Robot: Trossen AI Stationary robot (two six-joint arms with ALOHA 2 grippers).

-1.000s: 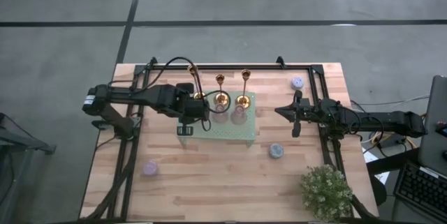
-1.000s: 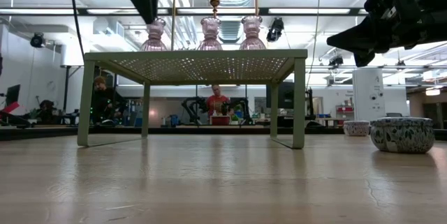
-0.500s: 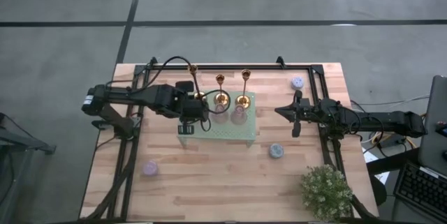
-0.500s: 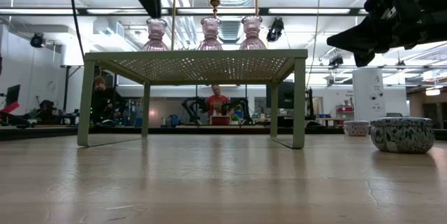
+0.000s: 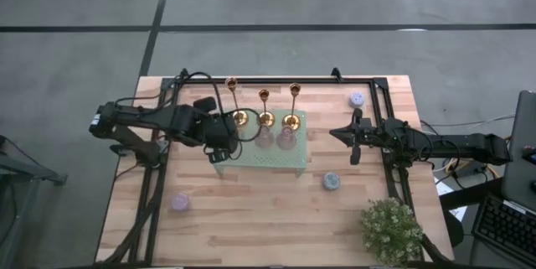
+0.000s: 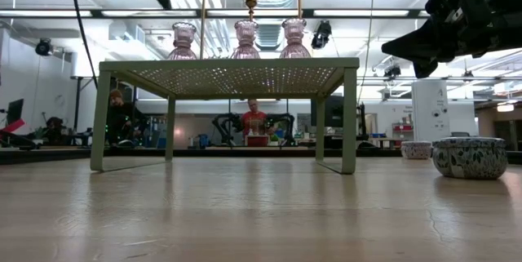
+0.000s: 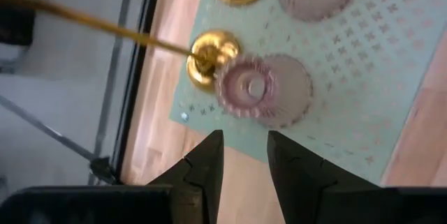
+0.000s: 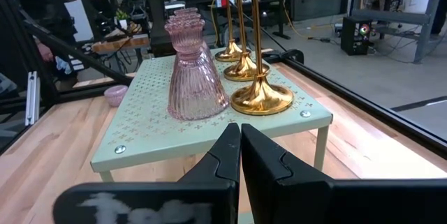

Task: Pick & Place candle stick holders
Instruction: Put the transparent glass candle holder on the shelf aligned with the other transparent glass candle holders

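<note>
Three gold candlesticks [image 5: 266, 116] stand by their round bases in a row along the far side of a low green perforated stand [image 5: 280, 158]. Their stems show in the low view [image 6: 250, 1]. Three pink ribbed glass holders [image 6: 245, 40] stand just in front of them. My left gripper [image 7: 244, 161] is open and empty, above the stand's near left corner [image 5: 220, 150]. It is short of the leftmost gold base [image 7: 213, 56] and the pink holder [image 7: 262, 88]. My right gripper [image 8: 239, 154] is shut and empty, off the stand's right side [image 5: 339, 133].
Small round pieces lie on the table: a lavender one [image 5: 180, 201] near left, a blue one [image 5: 332, 181] near the stand's right, and a pale one [image 5: 358, 99] far right. A potted plant [image 5: 391, 229] stands at the near right corner. Black frame rails [image 5: 159, 177] run along the table's sides.
My left gripper has risen and drawn back toward the table's left edge, away from the leftmost pink holder and candlestick. The candlesticks and pink holders stand where they were.
</note>
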